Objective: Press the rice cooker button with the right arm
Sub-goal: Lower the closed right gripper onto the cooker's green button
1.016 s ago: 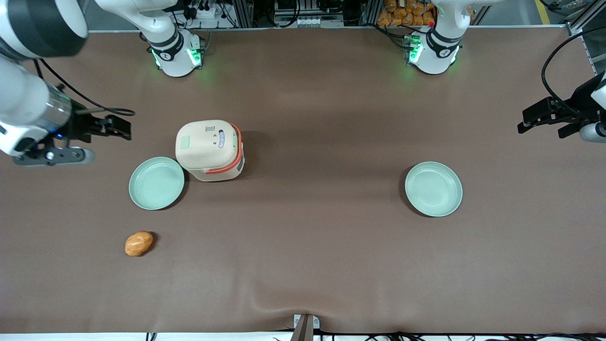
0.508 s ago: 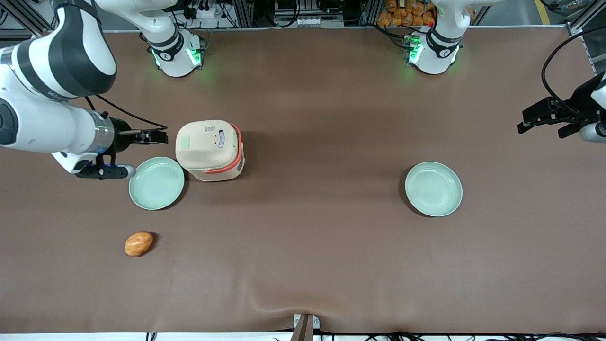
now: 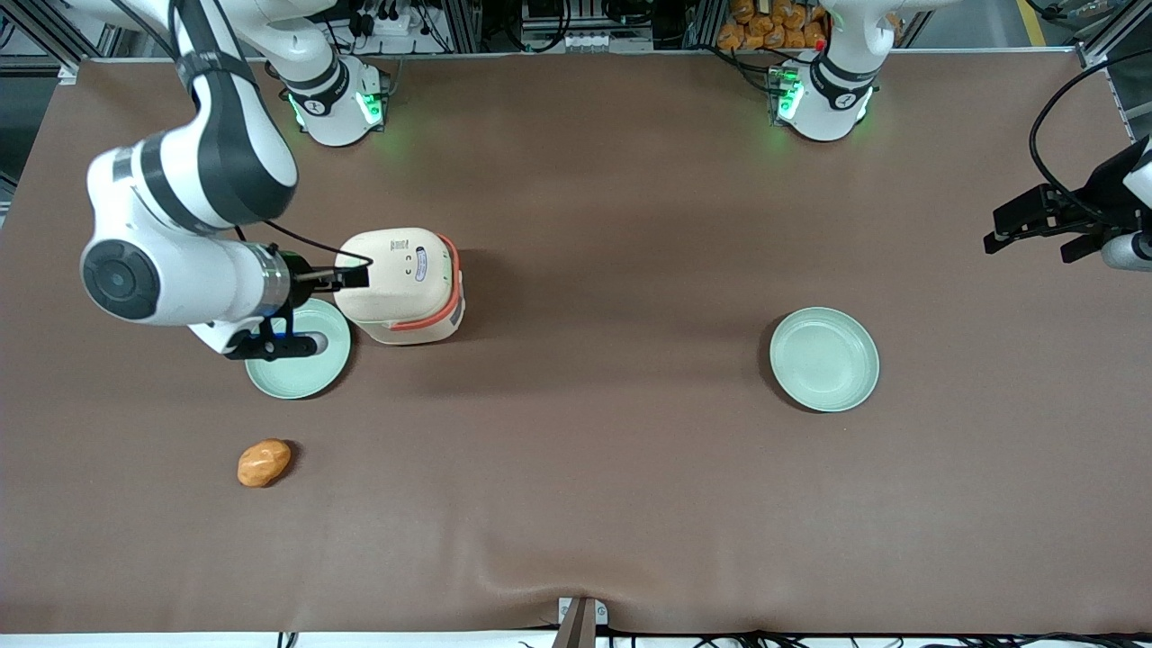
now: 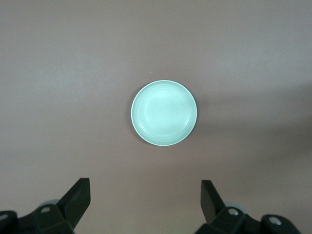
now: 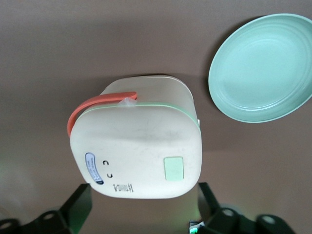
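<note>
The button [image 5: 173, 168] sits uncovered on the cream lid of the rice cooker [image 3: 400, 283], which stands on the brown bench [image 3: 594, 486] with its lid down. The right arm [image 3: 180, 225] has its pincer [image 3: 353, 277] over the lid's edge, fingers spread apart, gripping nothing. A green plate [image 3: 301, 364] lies just beside the cooker, nearer the front camera; an orange lump [image 3: 264, 463] lies nearer still.

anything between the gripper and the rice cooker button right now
Nothing. In the right wrist view the button on the rice cooker lid lies uncovered. In the front view the gripper hangs over that edge of the lid, hiding the button.
</note>
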`<state>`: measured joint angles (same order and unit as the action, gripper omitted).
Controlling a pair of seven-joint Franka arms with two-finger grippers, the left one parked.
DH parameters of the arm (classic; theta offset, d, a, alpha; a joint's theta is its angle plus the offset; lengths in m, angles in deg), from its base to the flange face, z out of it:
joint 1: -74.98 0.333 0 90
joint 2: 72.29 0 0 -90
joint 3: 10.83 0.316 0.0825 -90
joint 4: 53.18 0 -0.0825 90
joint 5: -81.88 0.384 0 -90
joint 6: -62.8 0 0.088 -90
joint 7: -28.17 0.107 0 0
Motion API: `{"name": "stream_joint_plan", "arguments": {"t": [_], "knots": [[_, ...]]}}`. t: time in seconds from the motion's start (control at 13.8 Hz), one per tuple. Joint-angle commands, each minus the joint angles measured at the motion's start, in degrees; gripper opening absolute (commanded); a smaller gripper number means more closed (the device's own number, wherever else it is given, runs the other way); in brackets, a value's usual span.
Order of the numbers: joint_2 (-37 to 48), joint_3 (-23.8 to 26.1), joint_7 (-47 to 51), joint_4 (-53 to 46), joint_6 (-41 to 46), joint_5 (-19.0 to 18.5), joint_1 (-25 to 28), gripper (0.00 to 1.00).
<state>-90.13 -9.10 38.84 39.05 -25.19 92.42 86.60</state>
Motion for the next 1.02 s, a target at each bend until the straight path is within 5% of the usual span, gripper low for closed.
{"name": "stream_joint_plan", "arguments": {"t": [0.0, 0.15, 0.22, 0.94], "knots": [[0.6, -0.1, 0.1, 1.6, -0.4, 0.4, -0.1, 0.45], [0.6, -0.1, -2.1, 2.7, -0.4, 0.4, -0.2, 0.08], [0.6, -0.2, -4.0, 2.9, -0.3, 0.4, -0.4, 0.00], [0.8, -0.2, -5.8, 9.6, -0.7, -2.8, -0.7, 0.00]]}}
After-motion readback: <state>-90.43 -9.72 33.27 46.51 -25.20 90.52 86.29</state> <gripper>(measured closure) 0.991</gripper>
